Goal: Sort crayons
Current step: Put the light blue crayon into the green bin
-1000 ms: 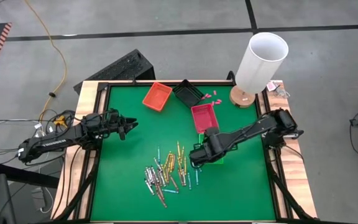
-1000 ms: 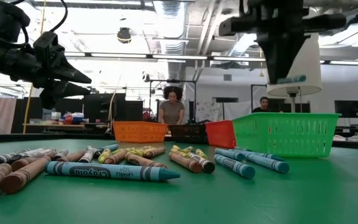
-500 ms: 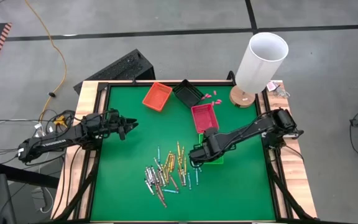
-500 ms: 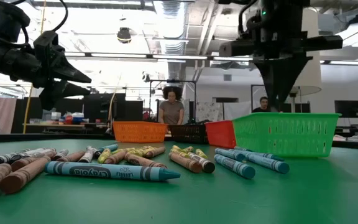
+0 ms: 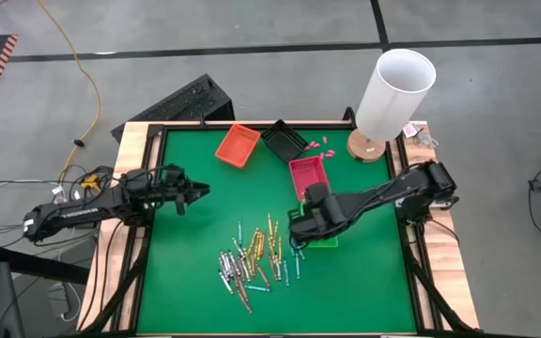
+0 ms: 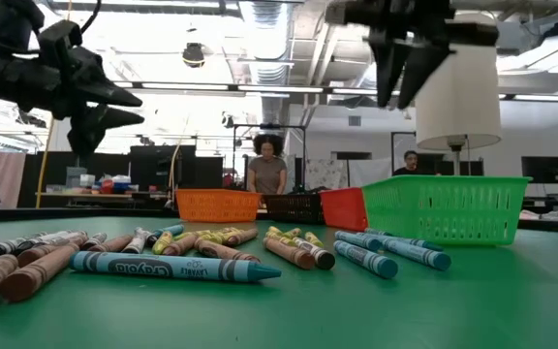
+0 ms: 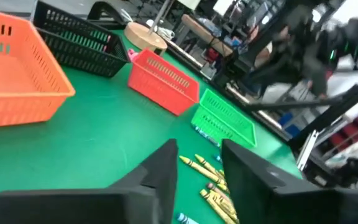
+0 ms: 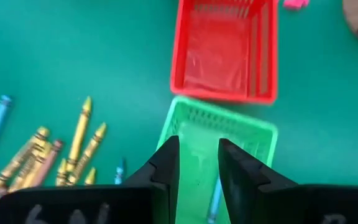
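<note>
The crayons [image 5: 252,263] lie in a loose heap on the green table, blue, yellow, grey and brown ones mixed [image 6: 172,262]. My right gripper [image 8: 197,155] hangs open above the green tray [image 8: 241,134], right of the heap, with nothing between its fingers [image 6: 402,92]. One blue crayon [image 8: 215,200] lies inside that tray. My left gripper [image 5: 195,192] waits near the table's left edge, held level above the cloth and open [image 7: 197,155], nothing in it.
A red tray [image 5: 308,176], a black tray [image 5: 283,141] and an orange tray [image 5: 238,145] stand toward the far edge. A white-shaded lamp [image 5: 393,94] stands at the far right corner, small pink bits [image 5: 316,145] beside it. A person [image 6: 267,165] stands beyond the table.
My right gripper held a blue crayon above the green tray, dipped toward the tray, opened and let it go, then rose well clear. The crayon now lies in the tray. My left gripper has tipped up a little.
</note>
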Controlling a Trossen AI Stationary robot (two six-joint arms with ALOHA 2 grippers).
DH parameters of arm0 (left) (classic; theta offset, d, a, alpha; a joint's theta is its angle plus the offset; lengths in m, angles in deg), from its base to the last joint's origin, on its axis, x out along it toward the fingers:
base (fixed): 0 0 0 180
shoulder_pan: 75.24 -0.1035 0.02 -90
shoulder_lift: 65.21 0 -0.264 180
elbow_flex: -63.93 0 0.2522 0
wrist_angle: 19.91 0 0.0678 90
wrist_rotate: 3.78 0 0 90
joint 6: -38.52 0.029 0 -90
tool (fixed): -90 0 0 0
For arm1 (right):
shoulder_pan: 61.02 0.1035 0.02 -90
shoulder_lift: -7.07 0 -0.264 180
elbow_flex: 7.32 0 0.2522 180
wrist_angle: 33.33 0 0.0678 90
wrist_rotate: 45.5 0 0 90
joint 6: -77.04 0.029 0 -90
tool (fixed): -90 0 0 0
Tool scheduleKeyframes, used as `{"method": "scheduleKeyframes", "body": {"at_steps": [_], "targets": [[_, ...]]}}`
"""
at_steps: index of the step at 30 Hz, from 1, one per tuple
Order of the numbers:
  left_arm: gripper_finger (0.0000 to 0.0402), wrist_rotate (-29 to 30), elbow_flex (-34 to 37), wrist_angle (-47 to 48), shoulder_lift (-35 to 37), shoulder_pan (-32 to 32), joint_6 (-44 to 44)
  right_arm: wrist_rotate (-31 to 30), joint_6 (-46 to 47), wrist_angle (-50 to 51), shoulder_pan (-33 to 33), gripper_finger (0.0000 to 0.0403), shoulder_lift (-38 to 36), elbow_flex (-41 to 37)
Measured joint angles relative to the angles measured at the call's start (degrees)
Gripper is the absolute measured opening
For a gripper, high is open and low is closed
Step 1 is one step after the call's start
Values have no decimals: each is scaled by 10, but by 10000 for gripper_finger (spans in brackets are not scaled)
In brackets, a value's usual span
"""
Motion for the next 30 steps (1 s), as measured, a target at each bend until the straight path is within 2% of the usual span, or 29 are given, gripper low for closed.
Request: {"method": "scheduleKeyframes", "body": {"at_steps": [3, 5, 15, 17, 20, 22, 25, 30], "targets": [[26, 0, -21, -6, -49, 11, 40, -19, -3, 10, -1, 106, -20, 6], [9, -3, -31, -27, -87, 20, 66, -30, -10, 12, -1, 106, -32, 6], [0, -12, -124, -116, -334, 104, 222, -38, -42, 19, -1, 107, -58, 6], [0, 0, -145, -151, -388, 127, 263, -38, -45, 21, -1, 107, -58, 6], [0, 9, -159, -251, -465, 154, 316, -38, -46, 20, -1, 107, -57, 6], [0, 9, -168, -314, -515, 164, 333, -38, -46, 20, 2, 107, -57, 6], [0, 8, -184, -357, -583, 167, 342, -38, -46, 20, 8, 107, -57, 6], [0, -43, -236, -408, -696, 167, 344, -38, -46, 20, 16, 107, -57, 6]]}}
